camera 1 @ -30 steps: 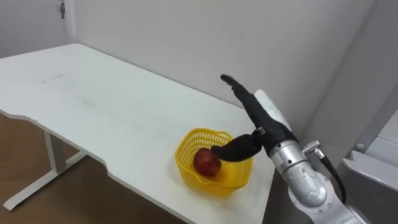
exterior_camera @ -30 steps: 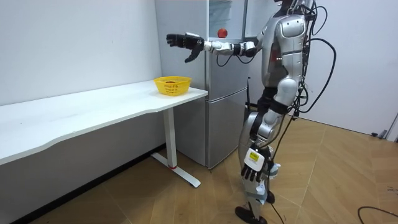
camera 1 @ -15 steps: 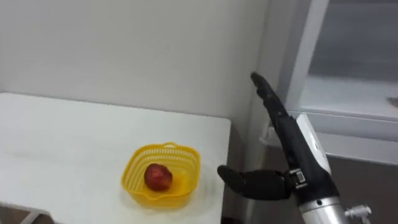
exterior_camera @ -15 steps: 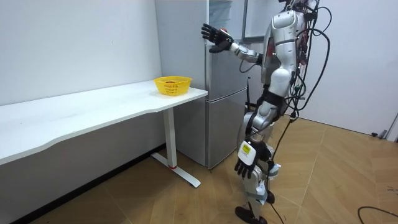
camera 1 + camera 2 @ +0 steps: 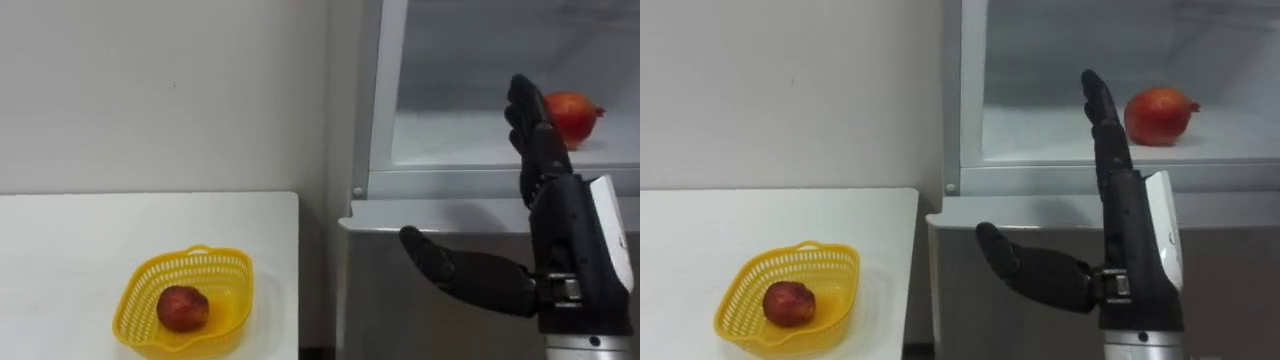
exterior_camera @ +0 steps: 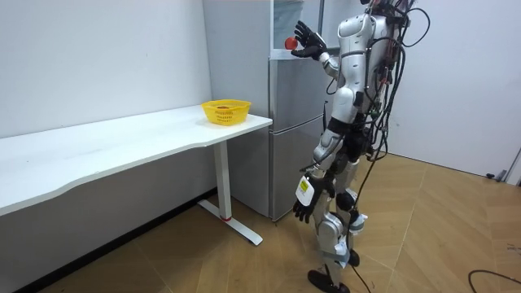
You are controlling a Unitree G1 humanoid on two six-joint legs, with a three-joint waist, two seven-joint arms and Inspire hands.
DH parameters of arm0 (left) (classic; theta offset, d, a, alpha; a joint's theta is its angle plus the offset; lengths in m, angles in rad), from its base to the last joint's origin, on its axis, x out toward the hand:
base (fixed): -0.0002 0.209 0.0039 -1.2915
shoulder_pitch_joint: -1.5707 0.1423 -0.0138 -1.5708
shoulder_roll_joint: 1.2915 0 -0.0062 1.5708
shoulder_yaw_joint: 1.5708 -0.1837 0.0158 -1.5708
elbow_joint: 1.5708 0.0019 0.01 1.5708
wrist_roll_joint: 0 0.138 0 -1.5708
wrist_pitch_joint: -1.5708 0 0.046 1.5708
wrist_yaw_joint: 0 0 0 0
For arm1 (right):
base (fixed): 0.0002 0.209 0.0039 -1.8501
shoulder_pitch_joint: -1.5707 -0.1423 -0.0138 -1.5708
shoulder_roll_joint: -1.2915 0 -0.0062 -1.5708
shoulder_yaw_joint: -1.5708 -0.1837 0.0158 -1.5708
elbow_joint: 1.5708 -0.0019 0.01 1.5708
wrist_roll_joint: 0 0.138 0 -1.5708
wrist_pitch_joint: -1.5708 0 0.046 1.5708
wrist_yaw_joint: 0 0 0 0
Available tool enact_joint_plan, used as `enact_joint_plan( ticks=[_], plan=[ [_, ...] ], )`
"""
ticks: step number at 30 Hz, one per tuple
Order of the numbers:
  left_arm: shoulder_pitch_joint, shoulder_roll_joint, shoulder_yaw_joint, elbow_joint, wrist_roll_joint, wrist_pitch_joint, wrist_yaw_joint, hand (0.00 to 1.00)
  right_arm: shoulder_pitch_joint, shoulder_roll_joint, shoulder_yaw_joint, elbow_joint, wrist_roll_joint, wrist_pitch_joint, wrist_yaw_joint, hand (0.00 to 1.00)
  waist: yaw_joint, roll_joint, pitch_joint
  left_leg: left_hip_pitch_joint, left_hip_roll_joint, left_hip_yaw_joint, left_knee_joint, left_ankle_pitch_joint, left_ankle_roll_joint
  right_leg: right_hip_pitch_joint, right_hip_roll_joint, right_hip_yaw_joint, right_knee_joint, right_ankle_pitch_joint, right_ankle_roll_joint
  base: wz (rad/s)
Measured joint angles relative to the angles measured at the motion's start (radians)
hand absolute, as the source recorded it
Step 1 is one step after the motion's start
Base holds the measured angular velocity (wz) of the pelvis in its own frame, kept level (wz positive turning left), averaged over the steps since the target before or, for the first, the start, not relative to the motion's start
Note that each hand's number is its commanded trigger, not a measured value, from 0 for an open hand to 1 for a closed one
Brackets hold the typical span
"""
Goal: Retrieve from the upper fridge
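Right hand: raised in front of the open upper fridge compartment, fingers straight and pointing up, thumb spread to the side, holding nothing; the wrist is cut off at the lower edge.
Pomegranate: lies on the white shelf inside the upper fridge. In the left eye view the fingertips cover its left edge; whether they touch it cannot be told.
Left hand: hangs beside the thigh in the room view, too small to read.
Basket: yellow, on the desk near its fridge end, holding one red fruit.
Robot: stands facing the fridge, past the desk's end.
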State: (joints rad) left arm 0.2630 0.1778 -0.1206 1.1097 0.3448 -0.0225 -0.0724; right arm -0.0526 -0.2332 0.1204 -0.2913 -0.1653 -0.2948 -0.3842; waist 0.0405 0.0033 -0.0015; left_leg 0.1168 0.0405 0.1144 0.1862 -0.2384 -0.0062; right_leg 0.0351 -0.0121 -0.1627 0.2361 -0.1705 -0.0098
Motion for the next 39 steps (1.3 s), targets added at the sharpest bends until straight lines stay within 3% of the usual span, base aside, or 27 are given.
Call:
enact_joint_plan(
  ticks=[8,9,13,20,27,30,34,39],
  plan=[
    [0.011,-0.001,0.001,0.023,0.000,-0.002,-0.009,0.00,0.000,-0.002,-0.082,0.000,0.038,-0.003,-0.023,0.00,-0.011,-0.003,0.0005,0.008,0.000,0.000,-0.001,0.000,0.000,0.006,0.000,0.000,-0.001,0.000,0.000,0.00],
    [0.012,-0.001,0.002,0.022,-0.001,-0.002,-0.012,0.00,0.000,-0.002,-0.096,0.001,0.038,-0.004,-0.025,0.00,-0.011,-0.007,0.0035,0.012,0.000,0.000,-0.001,0.000,0.000,0.012,0.000,0.000,-0.003,0.000,0.000,0.00],
    [0.013,-0.002,0.030,0.021,0.000,-0.002,-0.021,0.00,0.000,-0.003,-0.150,0.010,0.046,-0.011,-0.054,0.00,-0.009,-0.035,0.0030,0.014,0.000,-0.002,-0.002,0.000,0.000,0.019,0.001,-0.002,-0.014,0.000,0.000,0.00],
    [0.015,0.002,0.031,0.010,0.001,-0.001,-0.025,0.00,-0.008,-0.011,-0.195,0.074,0.089,-0.011,-0.083,0.00,-0.008,-0.050,0.0042,0.014,0.000,-0.009,-0.001,0.000,0.000,0.023,0.000,-0.009,-0.016,0.000,0.000,0.01],
    [0.029,0.014,0.073,-0.037,0.007,0.008,-0.059,0.00,-0.117,-0.096,-0.246,0.181,0.229,0.030,-0.100,0.00,-0.007,-0.050,0.0088,0.014,-0.001,-0.013,-0.001,0.000,0.000,0.022,0.000,-0.012,-0.019,-0.001,0.001,0.00],
    [0.029,0.019,0.078,-0.037,0.009,0.011,-0.066,0.00,-0.195,-0.141,-0.257,0.246,0.295,0.038,-0.108,0.00,-0.005,-0.063,0.0106,0.014,-0.001,-0.019,0.001,0.000,0.000,0.024,-0.001,-0.018,-0.018,-0.001,0.001,0.02],
    [0.029,0.028,0.077,-0.052,0.017,0.025,-0.072,0.00,-0.262,-0.166,-0.261,0.318,0.373,0.056,-0.114,0.00,-0.007,-0.090,0.0098,0.013,-0.002,-0.035,0.005,0.000,0.000,0.037,-0.002,-0.035,-0.031,-0.001,0.001,0.12],
    [0.052,0.033,0.087,-0.090,0.018,0.032,-0.077,0.00,-0.331,-0.191,-0.261,0.405,0.407,0.071,-0.078,0.00,-0.005,-0.095,0.0063,0.010,-0.002,-0.038,0.012,0.000,0.000,0.041,-0.004,-0.044,-0.031,-0.001,0.001,0.06]
  ],
)
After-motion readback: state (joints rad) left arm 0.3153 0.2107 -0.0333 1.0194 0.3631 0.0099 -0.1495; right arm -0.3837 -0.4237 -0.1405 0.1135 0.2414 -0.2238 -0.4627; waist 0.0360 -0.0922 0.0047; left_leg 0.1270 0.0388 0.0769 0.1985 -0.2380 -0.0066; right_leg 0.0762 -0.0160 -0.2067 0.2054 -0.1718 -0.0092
